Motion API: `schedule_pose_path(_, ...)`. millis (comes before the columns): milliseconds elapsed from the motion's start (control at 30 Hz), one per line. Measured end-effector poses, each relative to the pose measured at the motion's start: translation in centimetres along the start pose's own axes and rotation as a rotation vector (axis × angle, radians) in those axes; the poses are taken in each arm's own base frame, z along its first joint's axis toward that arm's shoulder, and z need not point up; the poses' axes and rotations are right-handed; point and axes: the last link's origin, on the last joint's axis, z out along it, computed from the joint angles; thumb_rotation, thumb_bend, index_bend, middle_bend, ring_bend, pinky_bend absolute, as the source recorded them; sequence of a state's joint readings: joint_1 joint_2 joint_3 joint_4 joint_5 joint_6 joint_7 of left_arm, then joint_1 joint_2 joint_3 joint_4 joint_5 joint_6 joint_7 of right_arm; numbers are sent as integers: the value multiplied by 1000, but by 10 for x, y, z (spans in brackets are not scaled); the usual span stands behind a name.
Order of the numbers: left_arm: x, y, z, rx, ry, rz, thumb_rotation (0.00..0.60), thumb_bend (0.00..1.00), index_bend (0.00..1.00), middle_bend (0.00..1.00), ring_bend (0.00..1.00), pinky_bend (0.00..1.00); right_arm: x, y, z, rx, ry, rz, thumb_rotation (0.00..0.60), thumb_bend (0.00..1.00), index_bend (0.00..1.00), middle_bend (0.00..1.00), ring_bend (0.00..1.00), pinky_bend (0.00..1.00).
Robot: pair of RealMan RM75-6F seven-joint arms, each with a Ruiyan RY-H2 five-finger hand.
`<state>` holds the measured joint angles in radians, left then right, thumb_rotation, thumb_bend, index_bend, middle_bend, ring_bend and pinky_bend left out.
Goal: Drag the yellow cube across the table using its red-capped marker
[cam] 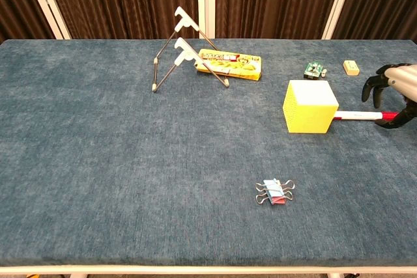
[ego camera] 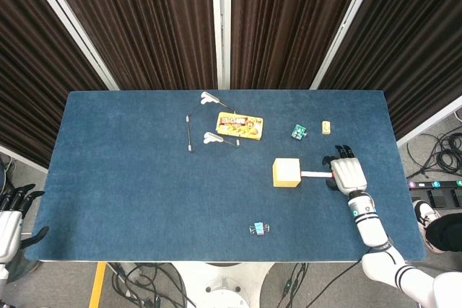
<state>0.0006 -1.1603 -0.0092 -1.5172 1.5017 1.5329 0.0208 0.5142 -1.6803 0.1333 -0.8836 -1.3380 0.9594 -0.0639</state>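
Note:
The yellow cube sits right of the table's centre. A white marker sticks out of its right side and lies flat on the cloth. My right hand arches over the marker's red-capped end, fingers curved on the far side and thumb on the near side. The red cap shows between them in the chest view, and no firm grip shows. The head view hides the cap under the hand. My left hand hangs off the table's near left corner, fingers spread, holding nothing.
A small stack of binder clips lies near the front edge. A yellow snack box and a wire stand are at the back centre. A green piece and a tan block lie behind the cube.

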Motion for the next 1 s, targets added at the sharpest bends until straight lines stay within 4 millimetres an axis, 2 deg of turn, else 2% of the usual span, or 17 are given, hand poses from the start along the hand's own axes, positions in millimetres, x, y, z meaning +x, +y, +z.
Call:
schedule_pose_path(433,0,1,3,3,-2,0,600,228,306,267,179,198,-3,-2,4,23,-4,-26,600,216,474,475,95,81)
schedule_pose_path(1000,-3,-2,5,10,-5,-1,600,228,306,267,179,197,-6,-9,6,35,-20,-55,600,248,505,475,112,83)
